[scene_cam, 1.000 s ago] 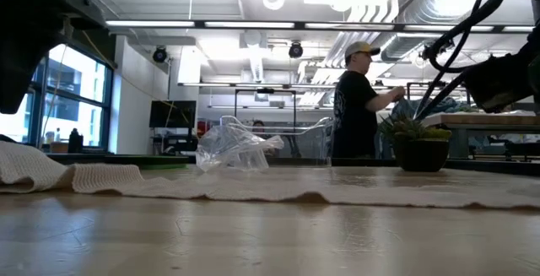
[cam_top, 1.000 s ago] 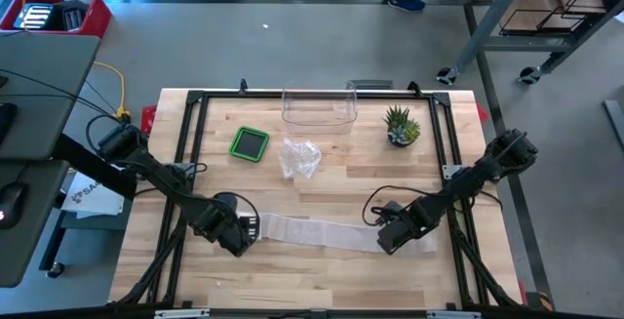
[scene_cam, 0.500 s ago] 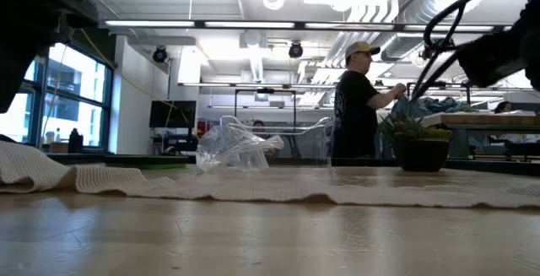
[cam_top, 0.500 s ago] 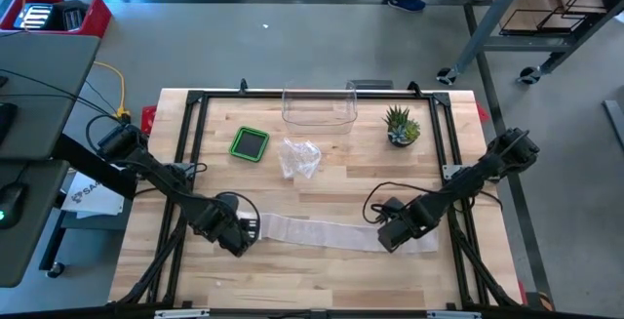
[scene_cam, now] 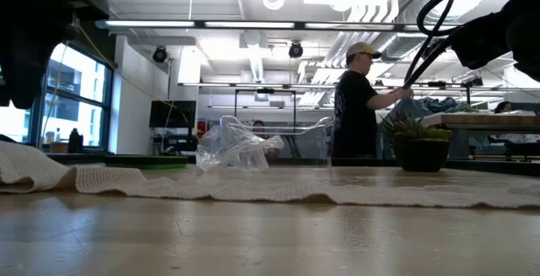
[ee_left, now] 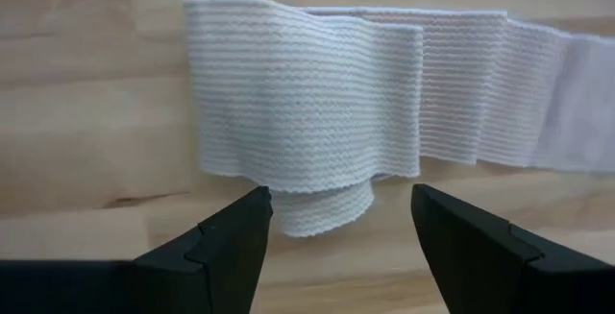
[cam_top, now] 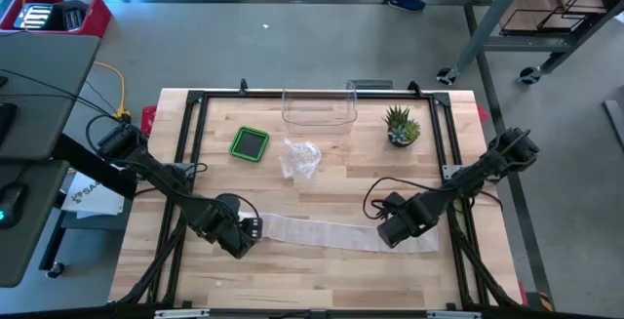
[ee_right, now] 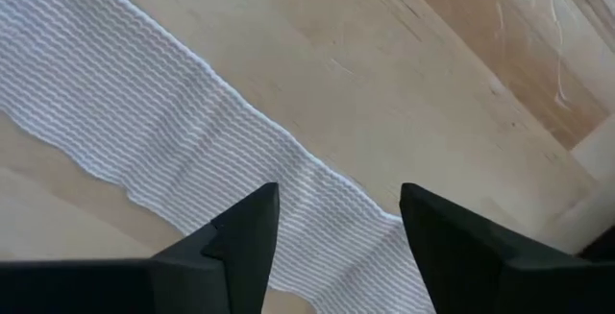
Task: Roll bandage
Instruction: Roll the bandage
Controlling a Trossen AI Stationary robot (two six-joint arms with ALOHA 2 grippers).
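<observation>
**Q:** Wooden desk (cam_top: pixel 322 187), high view. Where does the bandage lie?

**A:** Bandage (cam_top: pixel 331 232) lies flat in the lower middle of the frame, long axis running left to right between my two arms. Its left end is folded back on itself into a small loose turn; my left wrist view shows that started roll (ee_left: pixel 307 175) at centre frame, just ahead of my fingers.

**Q:** State of each end effector?

**A:** Left end effector (cam_top: pixel 246 229) stands with fingers partly open, holding nothing, right at the rolled end. Right end effector (cam_top: pixel 390 233) sits over the strip near its right end, fingers parted with the fabric showing between them, gripping nothing as far as I can see.

**Q:** Which arm is nearer the working end?

**A:** Left, clearly. The roll lies directly ahead of it, its axis across the strip, so my judgement is that rolling proceeds rightward along the strip toward my right arm.
</observation>
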